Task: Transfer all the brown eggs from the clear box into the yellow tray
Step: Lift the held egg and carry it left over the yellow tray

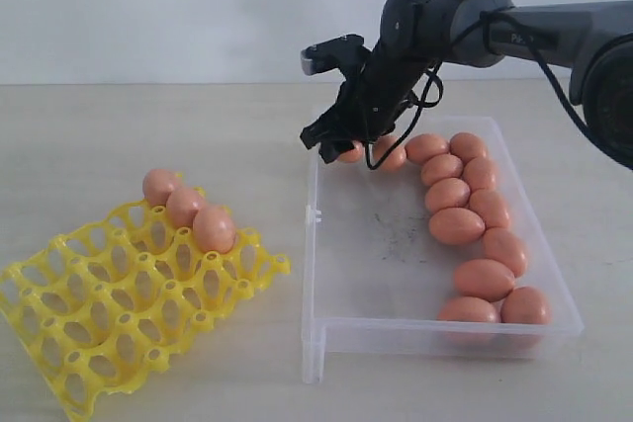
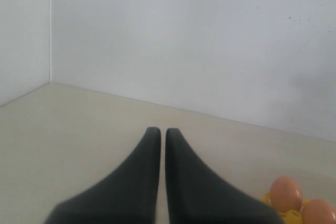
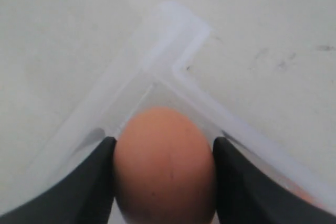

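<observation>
One brown egg (image 3: 165,166) is in the back corner of the clear box (image 1: 310,244), on the side toward the yellow tray (image 1: 99,313), clamped between the two fingers of the right pincer (image 1: 341,141). The other brown eggs (image 1: 465,229) line the box's back wall and its opposite side. Three eggs (image 1: 185,207) rest in the tray, beside the box on the desk (image 1: 148,116). The left pincer (image 2: 158,132) is closed and empty.

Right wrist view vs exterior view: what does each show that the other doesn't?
Right wrist only: the right gripper with fingers touching both sides of one egg. Exterior only: the tray holding three eggs, and the other eggs along two walls of the box. Both: that egg in a box corner, at the gripper.
</observation>
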Controlling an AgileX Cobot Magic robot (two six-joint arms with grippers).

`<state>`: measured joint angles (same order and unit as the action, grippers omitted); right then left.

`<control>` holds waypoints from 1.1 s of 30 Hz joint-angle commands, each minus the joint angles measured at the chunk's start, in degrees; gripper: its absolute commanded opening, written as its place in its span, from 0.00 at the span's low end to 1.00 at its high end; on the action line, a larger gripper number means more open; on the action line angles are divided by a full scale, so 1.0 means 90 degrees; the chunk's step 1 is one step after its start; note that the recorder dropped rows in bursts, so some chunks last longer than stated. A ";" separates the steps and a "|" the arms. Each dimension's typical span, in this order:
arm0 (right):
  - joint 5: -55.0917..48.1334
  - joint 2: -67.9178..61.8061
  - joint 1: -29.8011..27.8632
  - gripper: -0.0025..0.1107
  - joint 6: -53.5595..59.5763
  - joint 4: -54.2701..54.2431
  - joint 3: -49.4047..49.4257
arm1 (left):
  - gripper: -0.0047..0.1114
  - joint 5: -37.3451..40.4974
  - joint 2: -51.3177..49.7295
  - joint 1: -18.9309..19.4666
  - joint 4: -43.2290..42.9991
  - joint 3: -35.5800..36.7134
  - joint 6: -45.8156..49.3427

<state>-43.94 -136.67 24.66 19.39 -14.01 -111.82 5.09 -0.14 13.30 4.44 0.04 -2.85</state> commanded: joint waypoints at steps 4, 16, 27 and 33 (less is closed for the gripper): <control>0.0391 0.0353 -0.0016 0.02 -0.0574 -0.0179 -0.0017 | 0.07 -0.0075 0.0016 0.0010 0.0056 -0.0004 -0.0057; 0.1781 0.1424 0.0008 0.02 -0.0356 -0.0200 0.2313 | 0.07 -0.0075 0.0016 0.0010 0.0056 -0.0004 -0.0057; 0.8949 0.2285 0.0206 0.02 -0.2108 0.1132 0.6320 | 0.07 -0.0075 0.0016 0.0010 0.0056 -0.0004 -0.0057; 1.1793 0.2285 0.0191 0.02 -0.3316 0.2807 0.7159 | 0.07 -0.0087 0.0016 0.0010 0.0056 -0.0004 -0.0057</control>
<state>52.70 -116.55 26.55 -7.47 7.16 -49.19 5.09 -0.14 13.30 4.44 0.04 -2.85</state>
